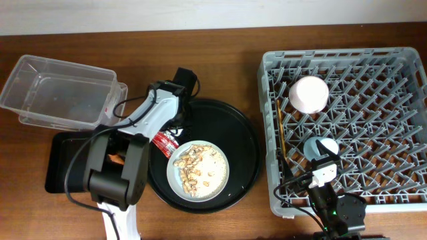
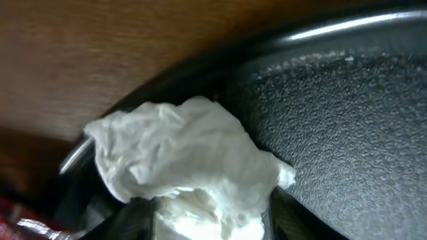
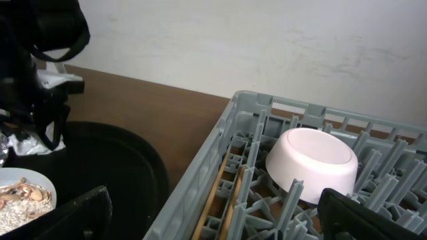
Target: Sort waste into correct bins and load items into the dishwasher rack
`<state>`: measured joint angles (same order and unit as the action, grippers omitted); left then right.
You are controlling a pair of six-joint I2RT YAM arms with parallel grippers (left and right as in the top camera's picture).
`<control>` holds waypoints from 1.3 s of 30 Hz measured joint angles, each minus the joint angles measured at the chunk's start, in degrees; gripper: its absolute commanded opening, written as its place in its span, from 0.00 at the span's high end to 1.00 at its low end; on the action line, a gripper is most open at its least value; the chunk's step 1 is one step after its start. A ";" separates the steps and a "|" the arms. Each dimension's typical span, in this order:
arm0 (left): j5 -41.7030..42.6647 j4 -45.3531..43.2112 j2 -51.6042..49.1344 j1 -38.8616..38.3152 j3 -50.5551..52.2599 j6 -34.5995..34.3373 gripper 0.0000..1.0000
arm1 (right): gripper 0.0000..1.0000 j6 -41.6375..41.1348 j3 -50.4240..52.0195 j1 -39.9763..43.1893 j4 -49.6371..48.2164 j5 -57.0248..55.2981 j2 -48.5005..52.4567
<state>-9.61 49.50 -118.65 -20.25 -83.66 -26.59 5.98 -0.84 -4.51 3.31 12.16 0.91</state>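
Note:
My left gripper [image 1: 179, 107] [image 2: 210, 217] is closing on the crumpled white tissue [image 2: 187, 157] at the back-left rim of the large round black tray [image 1: 240, 143]. The red foil wrapper [image 1: 163, 141] lies beside the pale plate [image 1: 217, 160], which holds beige food scraps [image 1: 193, 168]. The orange carrot piece [image 1: 117, 159] lies in the shallow black tray [image 1: 60, 170]. The clear tub [image 1: 60, 93] stands behind it. In the grey rack [image 1: 387, 67] are the upturned white bowl [image 1: 307, 94] [image 3: 312, 163], the light-blue cup [image 1: 320, 147] and the chopsticks [image 1: 280, 130] [image 3: 223, 193]. My right gripper [image 1: 321, 175] [image 3: 213, 227] is open and empty over the rack's front left.
The left arm's base and links [image 1: 117, 180] cover part of the shallow black tray. The rack's left wall [image 3: 200, 173] stands close to the round tray. Brown tabletop [image 1: 220, 60] shows behind the tray and tub.

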 measured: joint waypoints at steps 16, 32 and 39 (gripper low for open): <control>-4.04 20.52 5.09 5.49 -27.21 4.13 0.99 | 0.02 0.02 0.00 -0.02 -0.02 0.00 -0.07; -11.61 16.90 3.37 26.82 -29.00 3.17 0.05 | 0.02 0.02 0.00 0.00 -0.02 0.00 -0.07; -10.71 18.75 1.64 26.53 -29.07 6.58 0.07 | 0.02 0.00 0.00 0.00 -0.02 0.00 -0.07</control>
<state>-20.32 68.25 -117.01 6.28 -112.73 -20.01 5.98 -0.84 -4.51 3.29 12.16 0.84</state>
